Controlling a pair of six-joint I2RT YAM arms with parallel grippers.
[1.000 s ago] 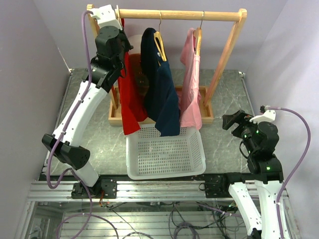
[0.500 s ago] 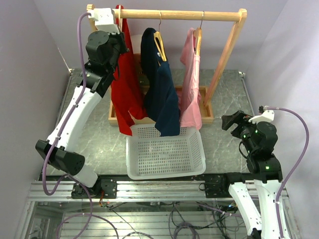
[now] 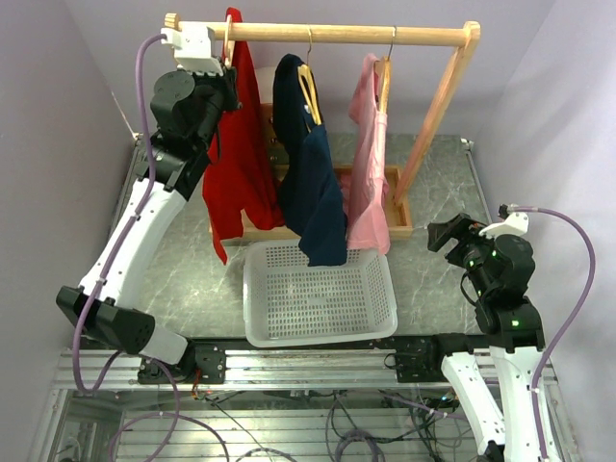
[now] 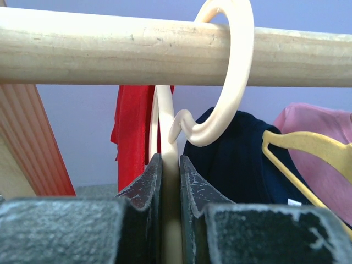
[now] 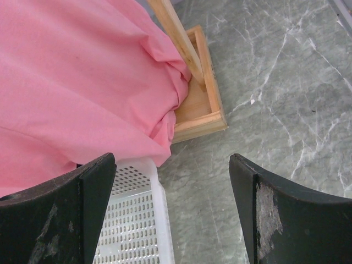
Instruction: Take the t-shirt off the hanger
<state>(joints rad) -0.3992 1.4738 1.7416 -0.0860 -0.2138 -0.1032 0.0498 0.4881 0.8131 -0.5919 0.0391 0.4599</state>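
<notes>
A red t-shirt (image 3: 236, 164) hangs on a cream hanger at the left end of the wooden rail (image 3: 337, 32). My left gripper (image 3: 224, 82) is raised to the rail and is shut on the hanger's neck. In the left wrist view the left gripper (image 4: 169, 159) clamps the cream hanger (image 4: 170, 187). Its hook (image 4: 234, 82) loops around the rail (image 4: 110, 49), and the red t-shirt (image 4: 132, 132) hangs behind. My right gripper (image 3: 445, 234) is open and empty, low at the right; in the right wrist view the right gripper (image 5: 173, 209) is over the stone table.
A navy t-shirt (image 3: 313, 183) on a yellow hanger and a pink t-shirt (image 3: 371, 183) hang further right on the rail. A white perforated basket (image 3: 385, 298) stands in front of the rack's wooden base (image 3: 399, 226). The basket's corner (image 5: 157, 220) shows below the pink t-shirt (image 5: 82, 82).
My left gripper has turned with the hanger. The red t-shirt moved left, and its hem came away from the basket. The right arm has not moved.
</notes>
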